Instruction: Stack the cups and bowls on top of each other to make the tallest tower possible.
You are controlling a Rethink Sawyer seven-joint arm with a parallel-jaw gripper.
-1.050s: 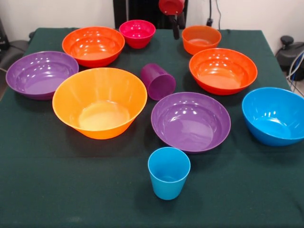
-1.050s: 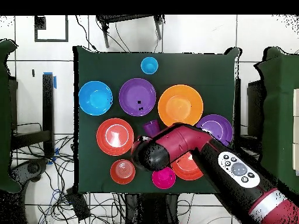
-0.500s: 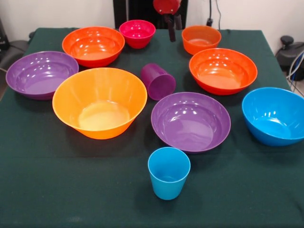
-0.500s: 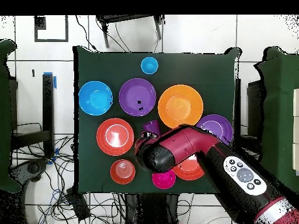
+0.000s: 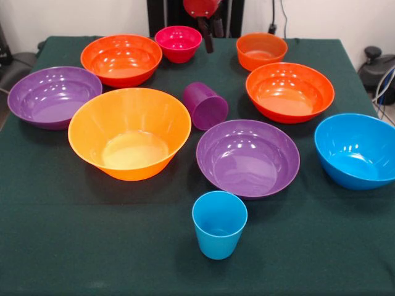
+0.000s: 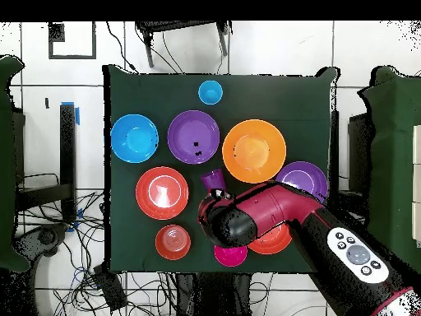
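Nothing was stacked yet: my gripper [image 5: 207, 36] hung high between the magenta bowl [image 5: 178, 43] and small orange bowl [image 5: 261, 50], fingers fully open and empty, with the tipped purple cup [image 5: 205, 105] lying just camera-ward, mouth facing the camera.

A dark green table [image 5: 92, 246] carries eight bowls [image 5: 129, 132] and two cups [image 5: 219, 223].
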